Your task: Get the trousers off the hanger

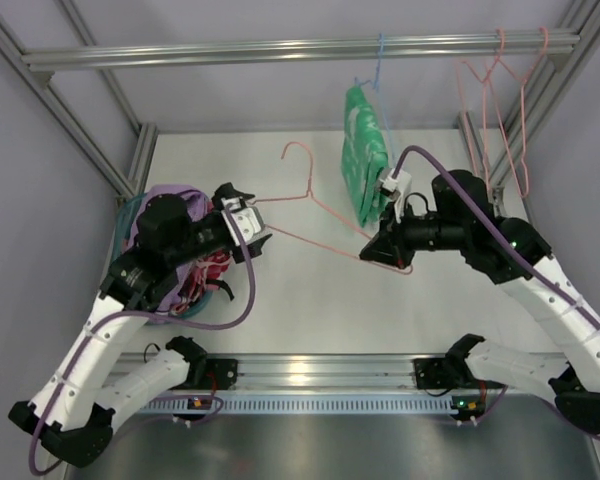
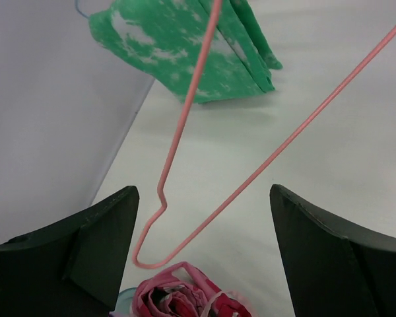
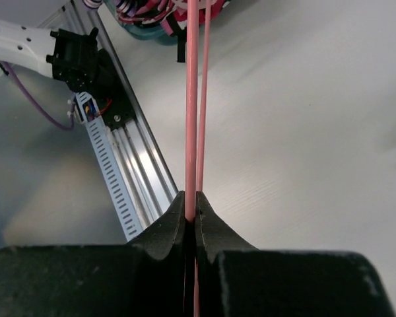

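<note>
Trousers (image 1: 166, 194) off hanger, bunched at table's left edge under left arm, by pink/red clothes heap (image 2: 181, 294). Hanger (image 3: 191, 99) bare, up off table. Right gripper (image 3: 191, 198) pinched tight on its wire. Left gripper (image 2: 204, 198) wide open, holding nothing, hanger's other corner between fingers. Green garment (image 1: 365, 150) hangs behind.

trousers (image 1: 165, 192) far left, hanger (image 1: 330, 247) at centre

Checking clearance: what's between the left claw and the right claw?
Only the hanger, spanning the gap above bare table, per the top view. The right claw is shut on one corner; the other corner lies by the open left claw.
</note>
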